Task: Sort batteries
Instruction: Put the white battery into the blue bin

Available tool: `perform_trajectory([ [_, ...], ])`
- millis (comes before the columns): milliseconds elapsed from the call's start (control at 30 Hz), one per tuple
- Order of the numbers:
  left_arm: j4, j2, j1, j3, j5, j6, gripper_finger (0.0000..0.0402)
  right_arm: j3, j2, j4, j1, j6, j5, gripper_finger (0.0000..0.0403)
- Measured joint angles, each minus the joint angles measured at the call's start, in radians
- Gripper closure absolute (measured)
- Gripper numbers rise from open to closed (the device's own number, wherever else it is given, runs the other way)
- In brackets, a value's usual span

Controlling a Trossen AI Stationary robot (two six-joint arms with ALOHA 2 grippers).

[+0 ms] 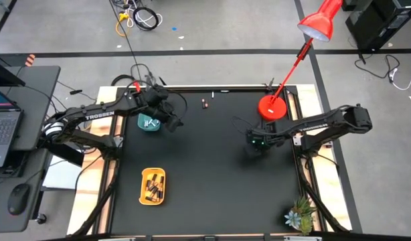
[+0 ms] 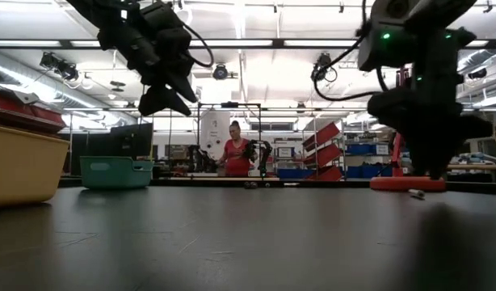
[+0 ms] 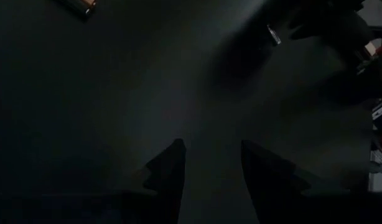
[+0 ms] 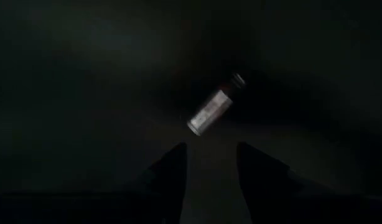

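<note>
A whitish-silver battery (image 4: 213, 107) lies on the black table just beyond my right gripper's (image 4: 211, 165) open fingertips. In the low view this battery (image 2: 415, 193) lies under the right gripper (image 2: 430, 166), which hangs pointing down above the table. A dark battery (image 1: 205, 103) lies near the far edge. The yellow tray (image 1: 152, 185) at the near left holds several batteries. My left gripper (image 1: 171, 118) hovers open beside the teal tray (image 1: 148, 123), high above the table, with nothing between its fingers (image 3: 169, 171).
A red lamp stands with its base (image 1: 272, 107) at the far right, close behind my right gripper. A small plant (image 1: 300, 215) sits at the near right corner. The middle of the black table (image 1: 212, 167) lies bare between the arms.
</note>
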Motion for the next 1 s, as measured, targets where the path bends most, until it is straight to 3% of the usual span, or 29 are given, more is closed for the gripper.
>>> perform_trajectory([
  [333, -0.004, 0.000, 0.000, 0.000, 0.000, 0.031, 0.0239, -0.025, -0.015, 0.121, 0.048, 0.090, 0.032, 0.0254],
  [567, 0.019, 0.000, 0.000, 0.000, 0.000, 0.033, 0.0239, -0.025, 0.012, 0.195, -0.024, 0.089, 0.097, 0.0254],
  [1000, 0.018, 0.000, 0.000, 0.000, -0.001, 0.028, 0.0239, 0.084, 0.262, 0.284, -0.099, -0.058, 0.032, 0.0255],
])
